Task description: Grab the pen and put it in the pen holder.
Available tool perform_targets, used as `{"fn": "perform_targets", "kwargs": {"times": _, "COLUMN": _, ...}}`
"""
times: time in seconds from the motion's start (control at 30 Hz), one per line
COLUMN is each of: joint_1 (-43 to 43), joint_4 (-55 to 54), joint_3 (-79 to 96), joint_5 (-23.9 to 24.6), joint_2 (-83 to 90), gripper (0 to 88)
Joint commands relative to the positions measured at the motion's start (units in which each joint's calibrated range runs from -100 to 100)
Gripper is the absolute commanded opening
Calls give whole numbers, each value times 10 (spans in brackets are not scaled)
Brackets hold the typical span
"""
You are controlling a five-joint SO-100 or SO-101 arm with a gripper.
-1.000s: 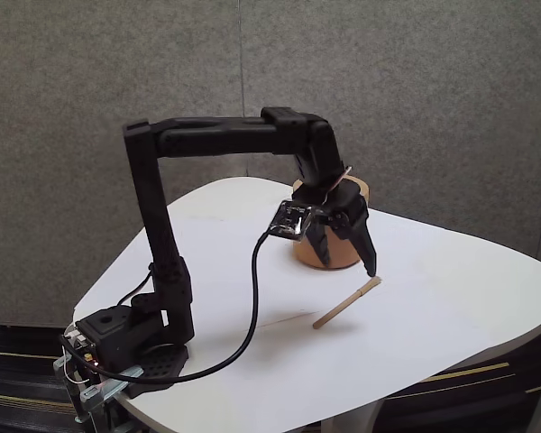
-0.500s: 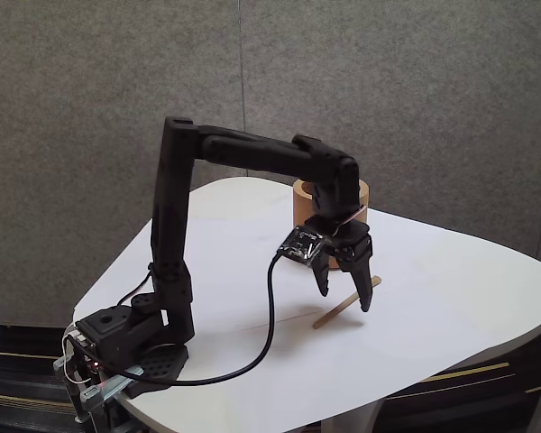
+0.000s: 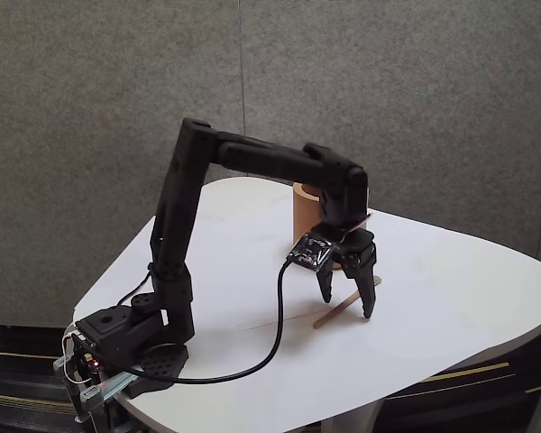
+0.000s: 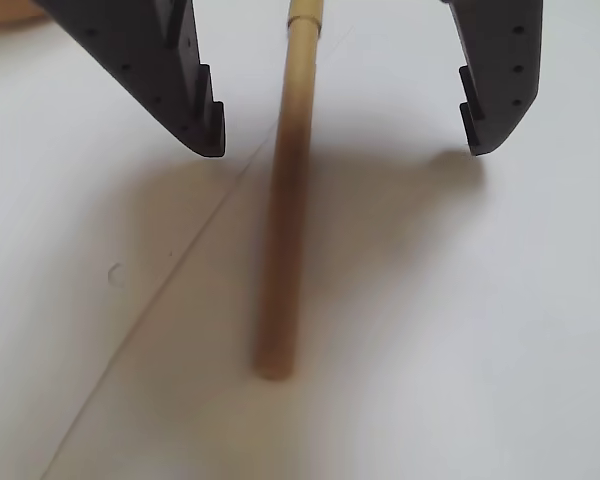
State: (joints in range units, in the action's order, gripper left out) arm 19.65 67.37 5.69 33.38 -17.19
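Pen (image 4: 283, 230) is lying flat on the white table (image 3: 451, 298), a thin tan stick running away from the wrist camera, its far end showing a slightly paler section near the top of that view. In the fixed view the pen (image 3: 329, 315) is resting at a slant on the tabletop, with part of its length hidden behind the black fingers. The gripper (image 4: 345, 150) is hanging directly over it with its two fingers spread wide, one on each side of the stick; neither finger (image 4: 175, 80) is touching the pen in the wrist view, and whether the tips are touching the table cannot be told. In the fixed view the gripper (image 3: 349, 307) is pointing straight down, straddling the pen.

Just behind the gripper, the pen holder (image 3: 304, 212) is standing upright on the table, a tan-orange cylinder partly covered by the wrist of the arm (image 3: 252, 161). The arm is rising from its base (image 3: 126, 338) at the near left edge of the table, its lower link leaning up and to the right, its upper link sloping down to the right, and the wrist bending sharply downward. A black cable (image 3: 270, 334) is looping from the gripper's side down to the base
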Motion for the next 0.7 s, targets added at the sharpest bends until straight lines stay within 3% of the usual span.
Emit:
{"fn": "perform_targets", "kwargs": {"times": 0.0, "joint_1": -21, "joint_4": 1, "joint_3": -30, "joint_5": 0, "joint_2": -22, "gripper": 337}}
{"fn": "perform_targets", "kwargs": {"times": 0.43, "joint_1": -18, "joint_4": -3, "joint_3": -31, "joint_5": 2, "joint_2": -29, "gripper": 322}}
{"fn": "perform_targets", "kwargs": {"times": 0.5, "joint_1": -18, "joint_4": -3, "joint_3": -31, "joint_5": 2, "joint_2": -29, "gripper": 238}}
{"fn": "perform_targets", "kwargs": {"times": 0.6, "joint_1": -18, "joint_4": -4, "joint_3": -31, "joint_5": 0, "joint_2": -29, "gripper": 0}}
{"fn": "perform_targets", "kwargs": {"times": 0.67, "joint_1": -18, "joint_4": -4, "joint_3": -27, "joint_5": 2, "joint_2": -29, "gripper": 15}}
